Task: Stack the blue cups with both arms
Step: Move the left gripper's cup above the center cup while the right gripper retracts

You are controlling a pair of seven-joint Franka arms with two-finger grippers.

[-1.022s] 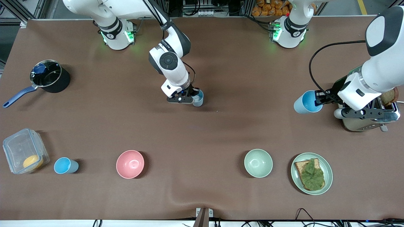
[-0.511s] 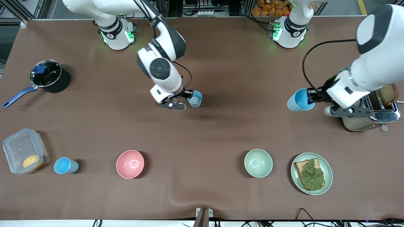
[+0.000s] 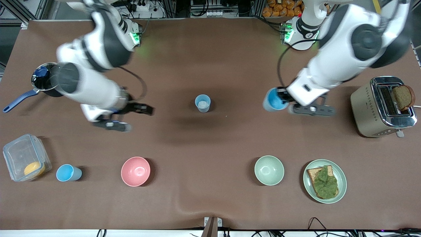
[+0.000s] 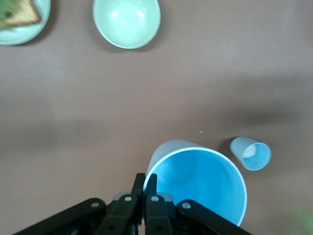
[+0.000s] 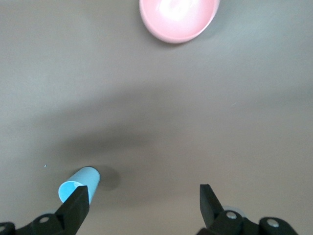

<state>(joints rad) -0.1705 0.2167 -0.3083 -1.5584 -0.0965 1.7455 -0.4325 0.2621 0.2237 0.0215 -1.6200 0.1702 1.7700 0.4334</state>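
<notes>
Right pincer (image 3: 139, 108): gaping empty, now swinging away from the centre cup (image 3: 202, 103) it released.
Left pincer (image 3: 285, 98): clamping the carried cup (image 3: 272, 99), nearing for stacking.

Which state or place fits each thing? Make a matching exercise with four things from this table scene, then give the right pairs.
Things:
1. left gripper
2. right gripper
3. pink bowl
4. bread slice

States or places:
A. open, holding nothing
B. standing in the toaster
C. shut on the rim of a blue cup
D. between another blue cup and the green bowl

Pairs: 1-C, 2-A, 3-D, 4-B
</notes>
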